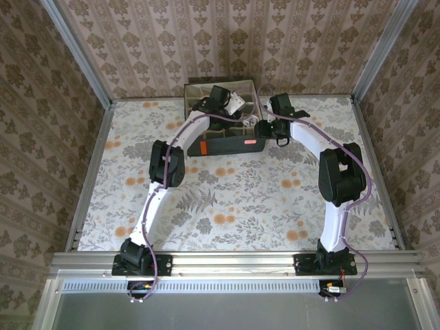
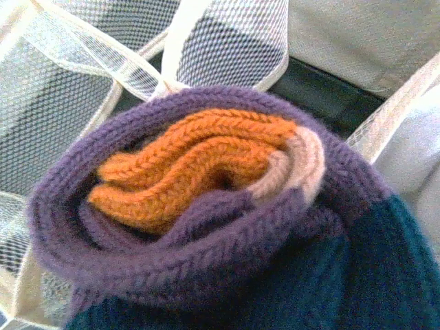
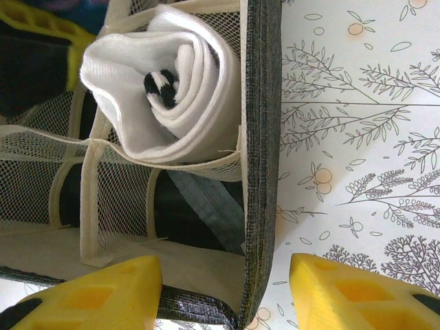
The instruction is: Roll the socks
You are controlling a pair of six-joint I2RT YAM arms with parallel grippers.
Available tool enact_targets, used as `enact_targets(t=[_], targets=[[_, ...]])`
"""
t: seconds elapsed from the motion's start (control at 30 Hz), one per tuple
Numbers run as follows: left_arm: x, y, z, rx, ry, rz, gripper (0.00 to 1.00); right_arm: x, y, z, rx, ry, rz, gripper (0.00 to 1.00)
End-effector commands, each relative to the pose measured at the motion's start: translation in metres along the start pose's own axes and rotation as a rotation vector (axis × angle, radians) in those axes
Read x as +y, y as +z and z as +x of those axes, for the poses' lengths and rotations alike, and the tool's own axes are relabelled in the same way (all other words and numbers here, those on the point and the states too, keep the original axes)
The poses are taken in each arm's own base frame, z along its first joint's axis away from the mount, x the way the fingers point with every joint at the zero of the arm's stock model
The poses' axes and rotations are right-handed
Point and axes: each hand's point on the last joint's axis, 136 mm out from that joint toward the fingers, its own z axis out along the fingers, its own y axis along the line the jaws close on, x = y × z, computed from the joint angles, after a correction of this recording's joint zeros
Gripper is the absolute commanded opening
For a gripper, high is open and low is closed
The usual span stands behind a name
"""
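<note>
You have: white black-striped sock roll (image 3: 172,75) seated in a side cell of the grey fabric box (image 3: 260,137); purple knitted roll (image 2: 206,227), orange core, at left gripper (image 1: 223,98), clasp indeterminable, seemingly awaiting placement; right gripper (image 3: 225,285) spread astride the box wall.

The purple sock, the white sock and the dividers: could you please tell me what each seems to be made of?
The purple sock looks like thick matte yarn, perhaps wool or acrylic: its knit ribs stand out. The white sock seems a finer, smooth knit, likely cotton. The dividers are see-through white mesh with cream tape edging, probably synthetic.
</note>
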Motion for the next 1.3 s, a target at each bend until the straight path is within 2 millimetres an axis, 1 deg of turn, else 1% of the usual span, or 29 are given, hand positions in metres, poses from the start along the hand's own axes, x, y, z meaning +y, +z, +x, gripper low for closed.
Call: enact_targets(t=[0.0, 0.07, 0.17, 0.23, 0.3, 0.53, 0.63, 0.7, 1.0, 1.07, 1.17, 1.27], targets=[[0.006, 0.001, 0.004, 0.021, -0.026, -0.021, 0.26, -0.010, 0.019, 0.027, 0.099, 0.018, 0.023, 0.52], [0.010, -0.003, 0.004, 0.028, -0.009, -0.040, 0.37, -0.009, 0.019, 0.026, 0.097, 0.019, 0.021, 0.52], [0.015, -0.013, -0.003, 0.023, 0.035, -0.066, 0.54, -0.009, 0.018, 0.024, 0.092, 0.017, 0.020, 0.52], [0.018, -0.019, -0.010, 0.013, 0.059, -0.078, 0.60, -0.008, 0.018, 0.023, 0.089, 0.016, 0.020, 0.52], [0.022, -0.027, -0.017, -0.005, 0.070, -0.088, 0.62, -0.008, 0.017, 0.021, 0.087, 0.016, 0.021, 0.52], [0.025, -0.055, -0.044, -0.072, 0.076, -0.086, 0.65, -0.007, 0.015, 0.016, 0.079, 0.014, 0.023, 0.52], [0.025, -0.065, -0.053, -0.097, 0.073, -0.079, 0.69, -0.007, 0.014, 0.013, 0.072, 0.011, 0.022, 0.52], [0.023, -0.073, -0.060, -0.115, 0.072, -0.071, 0.72, -0.008, 0.013, 0.017, 0.094, 0.010, 0.028, 0.52], [0.026, -0.111, -0.088, -0.205, 0.043, -0.044, 0.73, -0.005, 0.007, 0.012, 0.091, 0.005, 0.022, 0.52], [0.028, -0.120, -0.093, -0.219, 0.042, -0.047, 0.73, -0.002, 0.002, 0.006, 0.077, 0.002, 0.018, 0.52], [0.030, -0.135, -0.100, -0.235, 0.043, -0.057, 0.73, 0.002, -0.012, -0.007, 0.038, -0.008, 0.010, 0.52], [0.034, -0.150, -0.104, -0.249, 0.031, -0.068, 0.74, 0.008, -0.032, -0.023, -0.020, -0.028, 0.004, 0.53]])
